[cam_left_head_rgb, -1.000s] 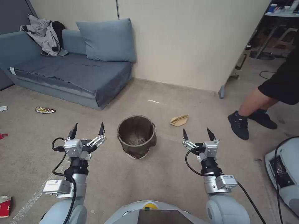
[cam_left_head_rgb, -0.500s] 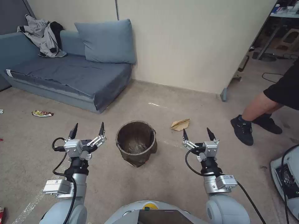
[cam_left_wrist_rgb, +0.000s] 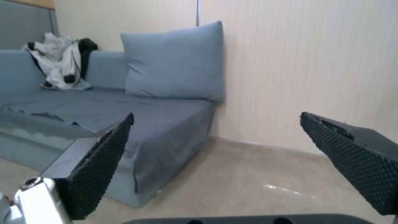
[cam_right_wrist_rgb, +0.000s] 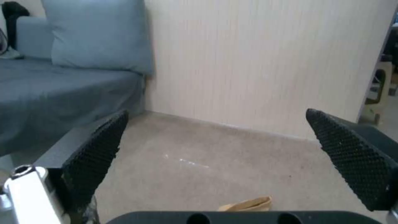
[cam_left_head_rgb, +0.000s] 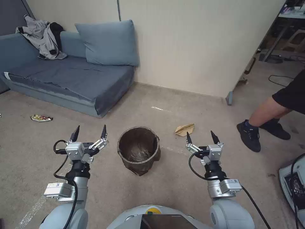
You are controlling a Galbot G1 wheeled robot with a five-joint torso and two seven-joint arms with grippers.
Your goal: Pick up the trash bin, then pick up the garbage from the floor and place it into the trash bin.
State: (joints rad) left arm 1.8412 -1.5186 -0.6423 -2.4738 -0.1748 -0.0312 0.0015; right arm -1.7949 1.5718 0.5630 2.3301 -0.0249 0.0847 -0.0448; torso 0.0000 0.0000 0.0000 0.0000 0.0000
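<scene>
A grey-blue sofa (cam_left_head_rgb: 70, 76) is standing against the wall to the robot's left front, with a large cushion (cam_left_head_rgb: 108, 43) leaning on its back and a grey jacket (cam_left_head_rgb: 39, 35) lying crumpled at its far end. A person's leg (cam_left_head_rgb: 263, 113) in a black shoe is standing on the carpet to the right, well apart from the task's things. A white machine (cam_left_head_rgb: 294, 184) with a black cable is sitting at the right edge.

The trash bin (cam_left_head_rgb: 138, 154) is standing on the carpet directly ahead, between the two arms, its dark bag folded over the rim, leaning slightly. Nothing is lying between it and either gripper. A tan folded paper (cam_left_head_rgb: 185, 129) is lying on the floor just beyond the bin to the right, also showing low in the right wrist view (cam_right_wrist_rgb: 247, 204). A yellow snack wrapper (cam_left_head_rgb: 40, 118) is lying near the sofa's front edge, far to the left. A thin white scrap (cam_left_head_rgb: 157, 108) is lying on the carpet nearer the wall.

The left gripper (cam_left_head_rgb: 89, 133) is hovering beside the bin on the left, pointing forward, its fingers spread wide and holding nothing. The right gripper (cam_left_head_rgb: 201, 138) is hovering on the bin's right, likewise pointing forward with fingers parted and empty.
</scene>
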